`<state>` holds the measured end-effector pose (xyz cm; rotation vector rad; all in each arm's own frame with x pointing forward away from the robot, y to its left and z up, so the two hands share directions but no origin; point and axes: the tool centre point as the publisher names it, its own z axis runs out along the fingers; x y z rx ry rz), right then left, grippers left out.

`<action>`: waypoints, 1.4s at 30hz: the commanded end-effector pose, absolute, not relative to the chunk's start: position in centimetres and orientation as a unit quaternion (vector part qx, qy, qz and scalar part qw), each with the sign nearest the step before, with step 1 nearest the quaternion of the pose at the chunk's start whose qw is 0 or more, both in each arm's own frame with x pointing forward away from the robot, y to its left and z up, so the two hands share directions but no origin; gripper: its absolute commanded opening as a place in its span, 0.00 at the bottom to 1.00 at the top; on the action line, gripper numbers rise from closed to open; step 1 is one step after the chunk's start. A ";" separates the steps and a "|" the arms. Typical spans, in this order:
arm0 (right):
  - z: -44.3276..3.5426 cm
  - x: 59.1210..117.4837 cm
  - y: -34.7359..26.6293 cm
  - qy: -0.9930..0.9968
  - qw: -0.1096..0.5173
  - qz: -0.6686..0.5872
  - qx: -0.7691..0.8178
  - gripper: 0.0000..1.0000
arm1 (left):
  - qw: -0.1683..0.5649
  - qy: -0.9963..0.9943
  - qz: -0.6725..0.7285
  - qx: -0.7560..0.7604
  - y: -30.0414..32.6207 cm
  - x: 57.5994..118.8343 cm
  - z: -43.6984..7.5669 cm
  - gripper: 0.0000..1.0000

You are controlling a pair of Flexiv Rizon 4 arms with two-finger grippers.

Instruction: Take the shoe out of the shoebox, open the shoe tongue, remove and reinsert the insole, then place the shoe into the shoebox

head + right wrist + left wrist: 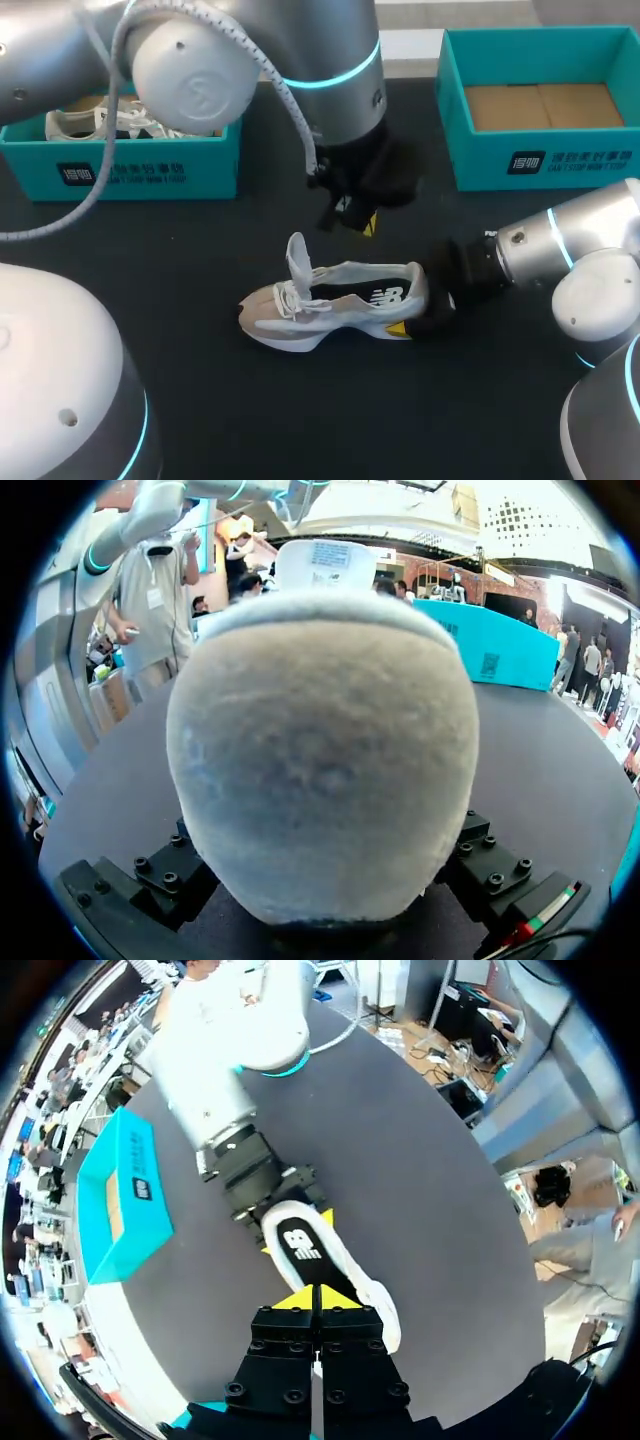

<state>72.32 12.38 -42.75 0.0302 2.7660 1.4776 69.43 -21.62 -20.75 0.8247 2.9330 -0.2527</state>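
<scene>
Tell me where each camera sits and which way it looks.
Head view: above and behind, looking down at the sneaker on the table; both arms show.
Left wrist view: on the left arm, looking down past the left pincer at the sneaker; the right arm shows.
Right wrist view: on the right arm, facing the sneaker's heel close up; base of the right pincer shows.
Shared: the sneaker.

I see the shoe (335, 300) in white and pale beige, its lining black with a white logo. The left shoebox (212, 160) and right shoebox (480, 160) are teal with black-and-white labels, the right one's floor brown. The table (300, 420) is black; yellow tips mark my left gripper (312, 1300).
</scene>
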 end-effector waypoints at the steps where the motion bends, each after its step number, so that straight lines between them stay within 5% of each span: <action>1: -43.3 72.5 12.8 0.882 0.004 0.471 0.010 0.00 | 0.037 0.960 -0.068 0.270 -23.7 69.8 -24.4 0.00; 16: -43.3 72.5 12.8 0.882 0.004 0.471 0.010 0.00 | 0.057 0.972 -0.060 0.219 -24.2 71.7 -31.8 0.00; 42: -43.3 72.5 12.8 0.882 0.004 0.471 0.010 0.00 | 0.073 0.984 -0.074 0.148 -23.9 72.8 -37.5 0.00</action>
